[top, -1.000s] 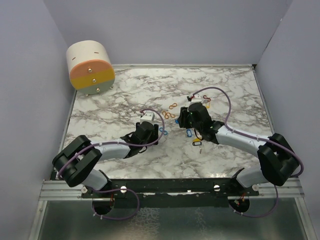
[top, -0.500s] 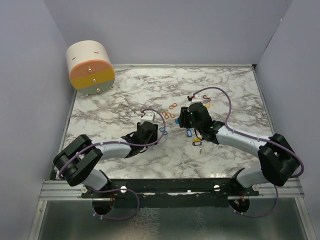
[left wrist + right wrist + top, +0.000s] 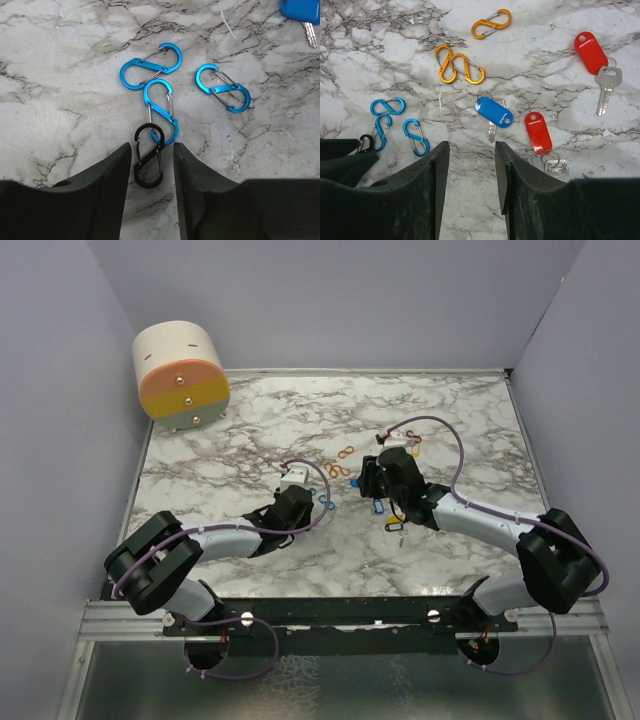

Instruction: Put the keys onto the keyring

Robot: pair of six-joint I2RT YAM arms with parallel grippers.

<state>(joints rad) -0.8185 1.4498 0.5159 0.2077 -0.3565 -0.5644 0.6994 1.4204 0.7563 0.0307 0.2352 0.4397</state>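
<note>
- The blue-tagged key (image 3: 494,112) lay flat on the table (image 3: 560,15). In the right wrist view its tag slanted from upper left to lower right, and its blade pointed down toward the camera.
- Just to its right, a red-tagged key (image 3: 538,132) sat almost upright in the picture, ring at the near end.
- A second red tag (image 3: 590,46) lay well off to the right, its silver key (image 3: 606,90) pointing down too.
- And the right gripper (image 3: 471,145) was partly open and holding nothing, with bare marble between its fingers. The blue-tagged key sat just ahead of the gap, a touch to the right.
- Over to the left gripper (image 3: 151,147): it was partly open and straddling a black clip (image 3: 148,157), with a sliver of table showing on either side, so no clamp on it.
- Blue clips (image 3: 222,89) lay just beyond the black one, and orange clips (image 3: 491,23) sat farther out.
</note>
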